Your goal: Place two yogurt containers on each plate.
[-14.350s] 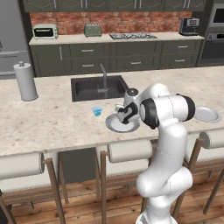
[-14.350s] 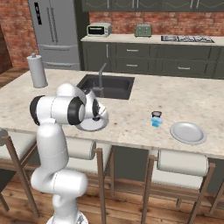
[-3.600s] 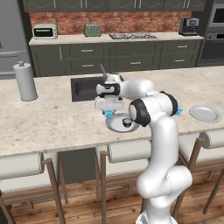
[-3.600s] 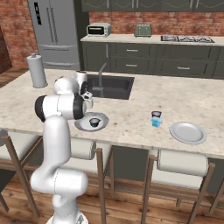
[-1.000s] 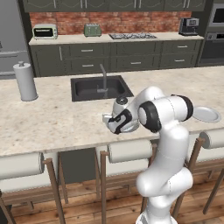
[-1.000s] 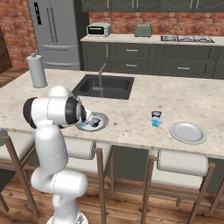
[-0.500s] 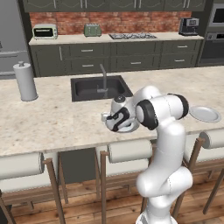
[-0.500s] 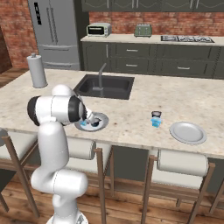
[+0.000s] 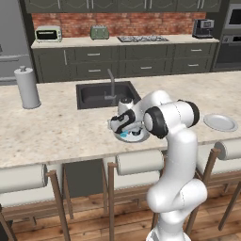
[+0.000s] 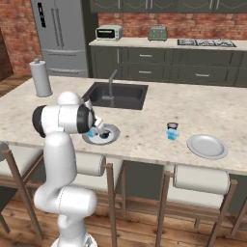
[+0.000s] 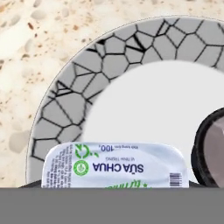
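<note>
Gripper (image 9: pixel 123 132) low over near plate (image 11: pixel 65 92) with blue yogurt cup (image 11: pixel 116 165); grip unclear

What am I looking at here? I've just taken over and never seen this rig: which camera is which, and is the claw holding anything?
The white arm is a robot on a driving base at a kitchen counter. Two pictures come from cameras on that base, behind the arm to its left and right. The close-up is from its hand, looking along the claw. Under it is a plate carrying a foil-topped cup and a dark cup. A second plate lies to the right, with two more cups near it. I cannot tell whether the claw grips anything.
</note>
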